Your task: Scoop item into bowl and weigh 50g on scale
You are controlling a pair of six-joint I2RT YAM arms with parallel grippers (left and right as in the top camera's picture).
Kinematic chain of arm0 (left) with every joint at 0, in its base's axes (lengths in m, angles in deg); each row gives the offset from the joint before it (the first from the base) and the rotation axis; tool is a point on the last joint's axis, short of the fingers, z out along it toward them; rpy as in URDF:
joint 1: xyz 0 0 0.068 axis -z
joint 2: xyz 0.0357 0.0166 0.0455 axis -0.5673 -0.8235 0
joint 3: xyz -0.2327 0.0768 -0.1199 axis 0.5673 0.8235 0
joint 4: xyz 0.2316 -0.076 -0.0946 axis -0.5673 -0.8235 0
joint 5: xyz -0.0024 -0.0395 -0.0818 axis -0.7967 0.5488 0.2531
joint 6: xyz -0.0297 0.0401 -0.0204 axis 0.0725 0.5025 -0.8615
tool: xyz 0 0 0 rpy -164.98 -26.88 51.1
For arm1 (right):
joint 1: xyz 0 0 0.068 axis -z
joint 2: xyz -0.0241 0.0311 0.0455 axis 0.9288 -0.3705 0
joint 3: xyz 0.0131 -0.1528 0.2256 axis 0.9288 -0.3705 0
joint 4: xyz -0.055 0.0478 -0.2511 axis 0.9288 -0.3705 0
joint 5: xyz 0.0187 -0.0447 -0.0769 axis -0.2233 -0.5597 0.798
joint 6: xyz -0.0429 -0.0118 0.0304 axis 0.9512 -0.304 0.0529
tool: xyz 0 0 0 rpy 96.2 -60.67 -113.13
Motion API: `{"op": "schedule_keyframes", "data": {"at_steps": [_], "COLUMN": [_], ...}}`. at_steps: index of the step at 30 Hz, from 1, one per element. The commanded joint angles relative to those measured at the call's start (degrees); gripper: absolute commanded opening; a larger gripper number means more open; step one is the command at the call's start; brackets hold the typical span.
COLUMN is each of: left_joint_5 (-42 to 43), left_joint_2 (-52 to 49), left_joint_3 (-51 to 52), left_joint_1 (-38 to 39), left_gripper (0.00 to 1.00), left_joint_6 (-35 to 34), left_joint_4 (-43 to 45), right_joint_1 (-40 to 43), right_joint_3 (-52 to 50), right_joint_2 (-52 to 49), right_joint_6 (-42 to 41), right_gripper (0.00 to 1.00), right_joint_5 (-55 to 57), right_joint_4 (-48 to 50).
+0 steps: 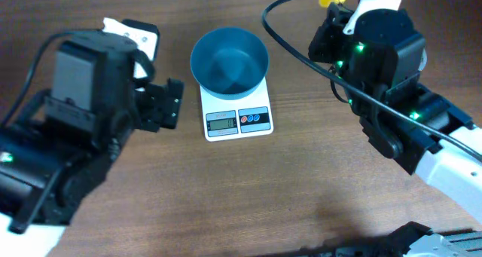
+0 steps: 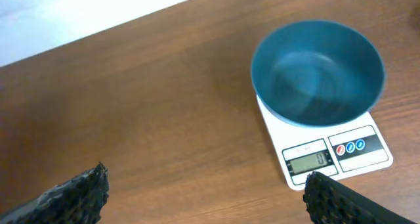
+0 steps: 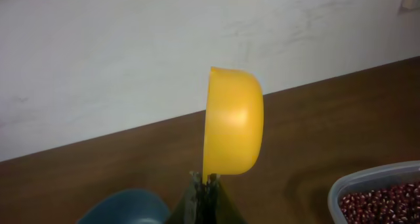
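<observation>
The teal bowl (image 1: 229,59) stands empty on the white scale (image 1: 237,120). In the left wrist view the bowl (image 2: 317,73) and scale (image 2: 357,152) are ahead to the right. My left gripper (image 2: 205,188) is open wide over bare table just left of the scale, with nothing between its fingers (image 2: 88,188). From above, the left gripper (image 1: 175,104) is beside the scale's left edge. My right gripper (image 3: 207,181) is shut on the rim of a small yellow bowl (image 3: 233,122), held on edge to the teal bowl's right. The beans (image 3: 387,201) lie in a clear tub.
The clear tub (image 3: 341,191) sits at the right wrist view's lower right corner, mostly hidden behind the right arm in the overhead view. A black cable (image 1: 301,53) arcs from the right arm over the table. A white part (image 1: 132,32) shows behind the left arm. The table's back edge meets a pale wall.
</observation>
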Motion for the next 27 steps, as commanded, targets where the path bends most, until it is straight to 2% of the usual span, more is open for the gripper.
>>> {"op": "schedule_keyframes", "data": {"at_steps": [1,2,6,9,11,14,15,19,27], "left_joint_5": [19.2,25.2,32.5,29.6,31.9,40.5,42.8,46.3,47.7], "left_joint_2": [0.3,0.3,0.3,0.3,0.2,0.2,0.2,-1.0,-6.7], "left_joint_3": [-5.9,-7.1,-8.2,-8.2,-8.2,-8.2,-8.2,-8.2,-8.2], "left_joint_1": [-8.5,-11.8,-18.8,-18.8,-18.6,-18.6,-18.6,-18.6,-18.6], "left_gripper": [0.99,0.99,0.99,0.99,0.99,0.99,0.99,0.99,0.99], "left_joint_6": [13.3,16.5,20.9,20.8,22.1,40.0,42.8,43.1,43.1], "left_joint_4": [-2.0,-4.6,-11.7,-11.8,-12.1,-16.4,-17.5,-23.1,-22.6], "right_joint_1": [0.3,0.3,0.3,0.3,0.3,0.3,0.3,0.3,0.3], "right_joint_3": [2.6,2.6,2.6,2.6,2.6,2.6,2.6,2.6,2.6], "right_joint_2": [-1.1,-1.3,-1.3,-1.3,-1.3,-1.2,-1.2,-1.2,-0.2], "right_joint_6": [-0.4,-0.4,-0.4,-0.4,-0.4,-0.4,-0.4,-0.4,-0.4], "right_gripper": [0.04,0.04,0.04,0.04,0.04,0.04,0.04,0.04,0.04], "right_joint_5": [-0.5,-0.5,-0.5,-0.5,-0.5,-0.7,-1.3,-2.6,-6.6], "right_joint_4": [0.5,0.5,0.6,0.6,0.6,0.6,0.6,0.6,-2.3]}}
